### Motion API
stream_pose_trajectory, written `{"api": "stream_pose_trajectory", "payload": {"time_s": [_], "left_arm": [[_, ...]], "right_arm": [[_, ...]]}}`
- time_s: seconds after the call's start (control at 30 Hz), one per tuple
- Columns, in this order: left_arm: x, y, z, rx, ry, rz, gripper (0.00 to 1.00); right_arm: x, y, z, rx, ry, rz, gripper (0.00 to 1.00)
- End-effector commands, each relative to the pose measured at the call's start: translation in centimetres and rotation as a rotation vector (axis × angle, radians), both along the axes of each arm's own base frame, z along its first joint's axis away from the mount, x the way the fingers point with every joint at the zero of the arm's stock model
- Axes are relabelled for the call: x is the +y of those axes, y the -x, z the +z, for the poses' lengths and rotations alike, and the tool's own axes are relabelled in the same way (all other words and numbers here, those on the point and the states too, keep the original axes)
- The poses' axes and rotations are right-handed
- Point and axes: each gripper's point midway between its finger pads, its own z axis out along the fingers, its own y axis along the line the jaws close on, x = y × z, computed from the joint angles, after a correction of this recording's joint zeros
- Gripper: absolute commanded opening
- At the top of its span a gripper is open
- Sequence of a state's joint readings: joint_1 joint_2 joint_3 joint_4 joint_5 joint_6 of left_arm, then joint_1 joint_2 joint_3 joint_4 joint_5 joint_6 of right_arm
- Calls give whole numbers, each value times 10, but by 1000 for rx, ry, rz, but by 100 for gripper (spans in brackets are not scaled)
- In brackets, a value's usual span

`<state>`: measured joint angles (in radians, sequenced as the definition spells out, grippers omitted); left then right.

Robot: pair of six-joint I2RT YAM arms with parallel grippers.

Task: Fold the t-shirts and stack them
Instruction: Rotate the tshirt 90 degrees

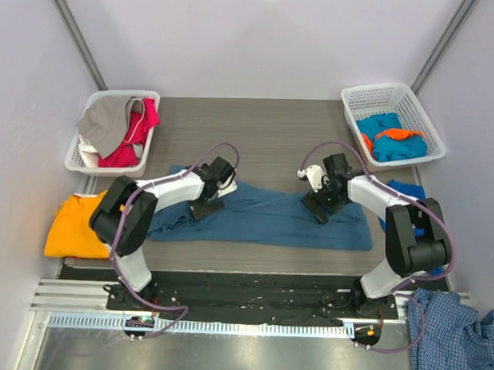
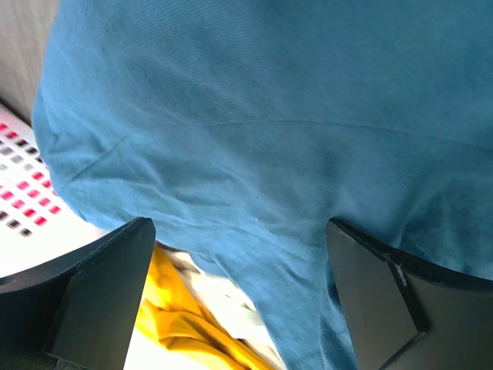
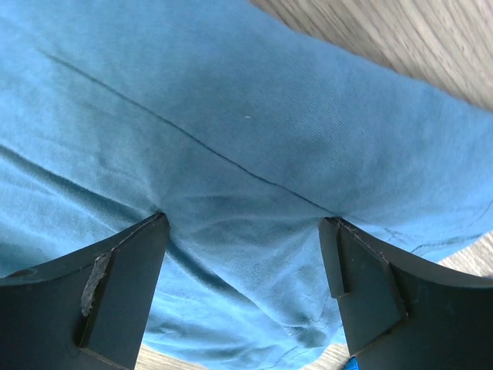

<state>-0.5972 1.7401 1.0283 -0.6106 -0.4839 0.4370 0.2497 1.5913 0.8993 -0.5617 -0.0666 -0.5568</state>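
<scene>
Teal-blue t-shirt [image 1: 270, 220] lies as a long band across the middle of the table [image 1: 266, 128], its long axis running left to right. The left gripper [image 1: 205, 206] rests near its left end and the right gripper [image 1: 320, 208] near its right end. Both have their fingers spread apart, cloth directly beneath, unpinched.

No word, brand, number or sign can be read anywhere; the teal t-shirt [image 1: 266, 217] under the left claw [image 2: 239, 293] and the right claw [image 3: 243, 285] is plain cloth, no print or tag showing
</scene>
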Motion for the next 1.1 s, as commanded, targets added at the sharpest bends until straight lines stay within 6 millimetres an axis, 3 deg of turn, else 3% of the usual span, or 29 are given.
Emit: {"api": "stream_pose_trajectory", "payload": {"time_s": [0.0, 0.17, 0.2, 0.27, 0.3, 0.33, 0.43, 0.57, 0.87, 1.07], "left_arm": [[6, -23, -17, 27, 0, 33, 100], [2, -62, -10, 10, -1, 40, 100], [-4, -82, 2, -33, 13, 44, 100], [-8, -98, -6, -18, -6, 45, 100], [-17, -120, 8, -70, 10, 46, 100], [-20, -127, -6, -47, -5, 46, 100], [-36, -163, 5, -114, 10, 55, 100], [-47, -204, -7, -183, -21, 63, 100], [-40, -250, -14, -314, -34, 104, 100], [-38, -251, -17, -314, -33, 96, 100]], "right_arm": [[5, 12, -26, 50, 14, 68, 90], [13, 13, -22, 45, 1, 96, 90], [16, 14, -22, 46, 1, 109, 90], [19, 16, -20, 46, 1, 121, 90], [23, 17, -20, 45, 1, 135, 90], [25, 18, -19, 43, 1, 143, 90], [35, 26, -18, 43, -5, 178, 90], [46, 31, -10, 0, -7, 213, 90], [49, 34, 2, -2, 25, 136, 91], [33, 31, 21, -69, 85, 71, 90]]}}
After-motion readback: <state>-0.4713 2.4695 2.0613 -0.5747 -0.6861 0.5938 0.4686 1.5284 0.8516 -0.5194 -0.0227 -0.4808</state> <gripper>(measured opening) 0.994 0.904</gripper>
